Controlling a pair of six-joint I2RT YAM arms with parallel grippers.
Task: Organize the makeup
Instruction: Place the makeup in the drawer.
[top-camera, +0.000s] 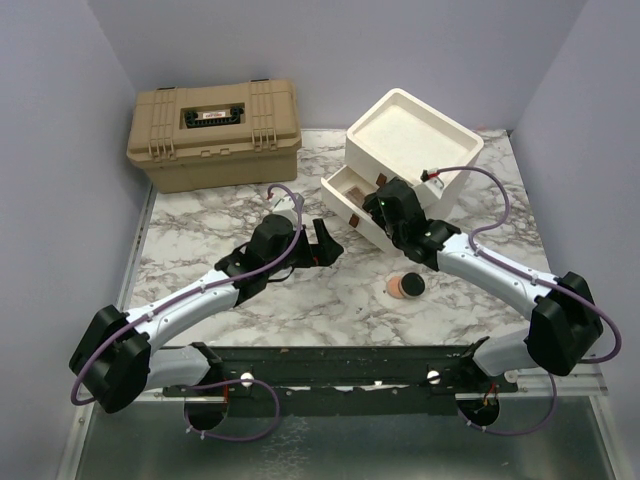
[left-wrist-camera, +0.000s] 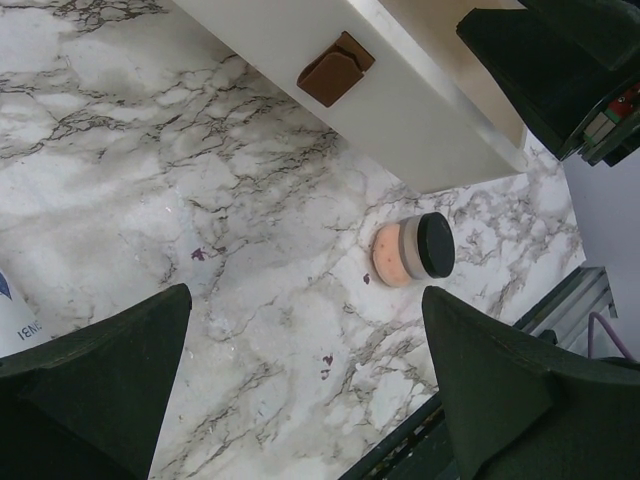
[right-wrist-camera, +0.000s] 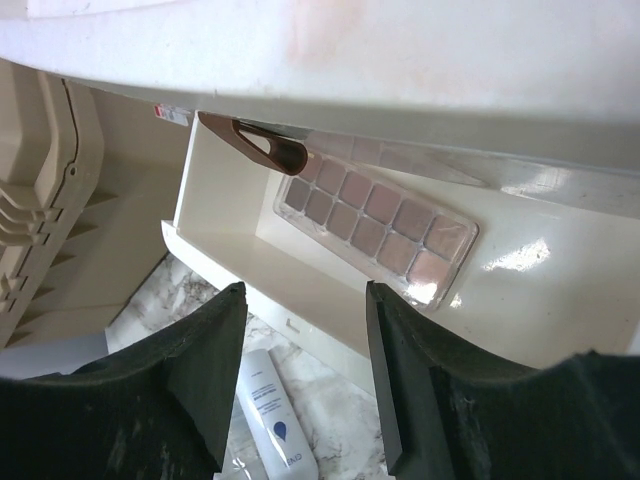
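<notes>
Marble tabletop (top-camera: 200, 270). At far left, tan toolbox (top-camera: 213, 133), lid down. At far right, cream drawer unit (top-camera: 412, 135), drawer (right-wrist-camera: 230, 230) standing out. Above drawer front, right tool (right-wrist-camera: 303, 290), parted partway, gripping nothing. Above bare marble, left tool (left-wrist-camera: 305, 295), spread wide, empty. Flat in drawer, pink palette (right-wrist-camera: 375, 228). On tabletop beside drawer front, whitish bottle (right-wrist-camera: 272, 410). On tabletop nearer arms, apart from drawer, round compact (left-wrist-camera: 413, 250).

lab test cell: plain walls (top-camera: 60, 120), marble tabletop (top-camera: 200, 225)

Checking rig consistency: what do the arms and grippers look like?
The left arm and right arm have pale grey links, bulky black joints and looping purple cables. The left gripper and right gripper are black, with broad wedge-shaped fingers.
</notes>
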